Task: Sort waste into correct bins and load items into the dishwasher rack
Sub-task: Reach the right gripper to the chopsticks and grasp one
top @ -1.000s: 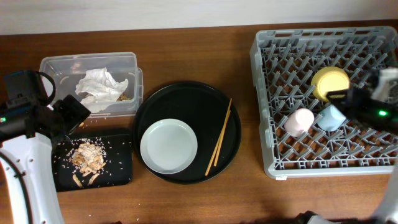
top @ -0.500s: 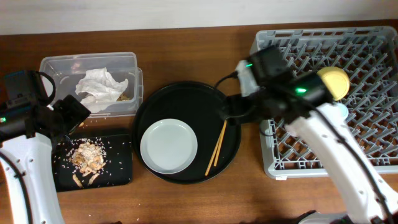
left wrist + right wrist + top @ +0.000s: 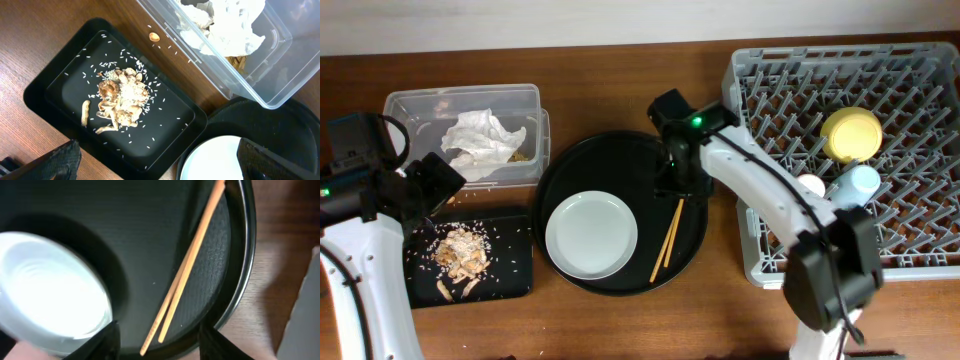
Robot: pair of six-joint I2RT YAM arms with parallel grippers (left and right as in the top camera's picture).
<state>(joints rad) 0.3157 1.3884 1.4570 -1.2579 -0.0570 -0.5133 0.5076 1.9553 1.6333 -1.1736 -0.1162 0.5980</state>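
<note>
Our right pincer gapes empty over two chopsticks. Left of it, one plate shares their one round tray; to its right, one rack holds one bowl and two cups. Our left pincer gapes empty over one shallow tray of scraps, with one napkin in one box beyond. We see a brown wooden bench and a pale wall.
</note>
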